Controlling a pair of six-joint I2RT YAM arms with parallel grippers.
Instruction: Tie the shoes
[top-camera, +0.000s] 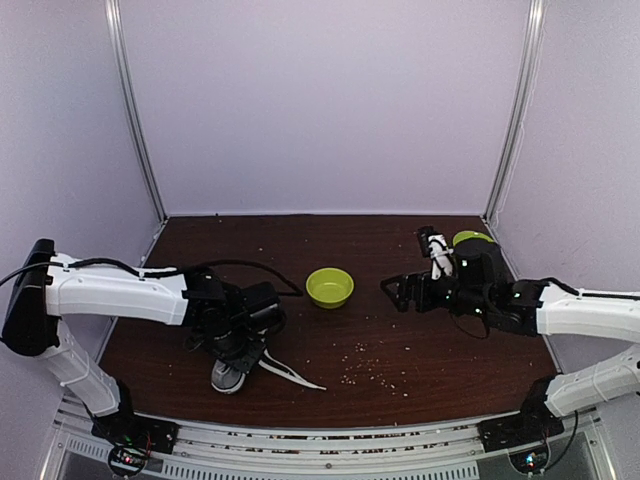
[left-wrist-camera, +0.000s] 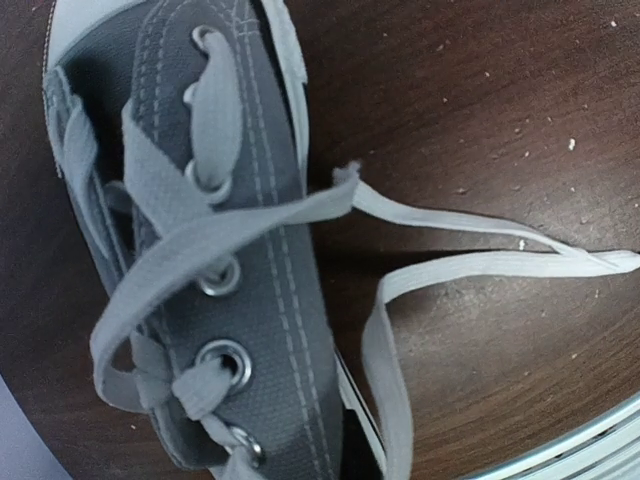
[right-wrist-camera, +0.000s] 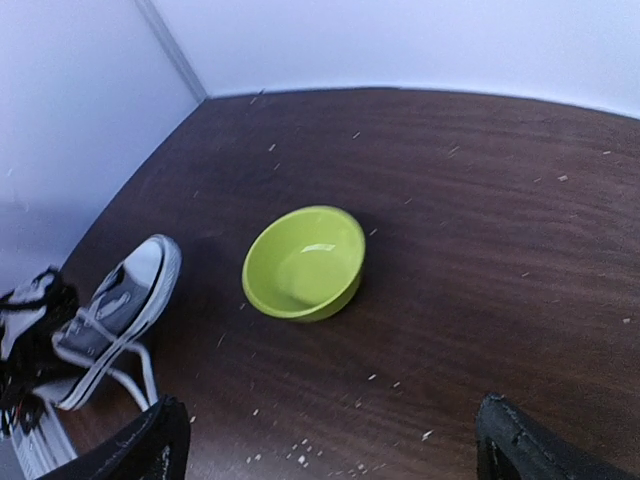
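- Grey canvas low-top sneaker (left-wrist-camera: 250, 300) with a white rubber rim lies near the front left of the dark brown wooden table (top-camera: 400, 340).
- Its long white laces (left-wrist-camera: 480, 262) are untied. One strand crosses the eyelets and two trail onto the table beside it.
- Left gripper (top-camera: 238, 352) sits directly over the sneaker with its jaws closed. Whether they pinch a lace cannot be told.
- Round lime-green bowl (top-camera: 329, 287) stands mid-table, well apart from the sneaker.
- Right gripper (right-wrist-camera: 335, 450) hangs right of the bowl, jaws spread wide and empty.

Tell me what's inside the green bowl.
Nothing shows: the green bowl has a bare, glossy inside in the right wrist view. Its near inner wall is hidden behind the rim.
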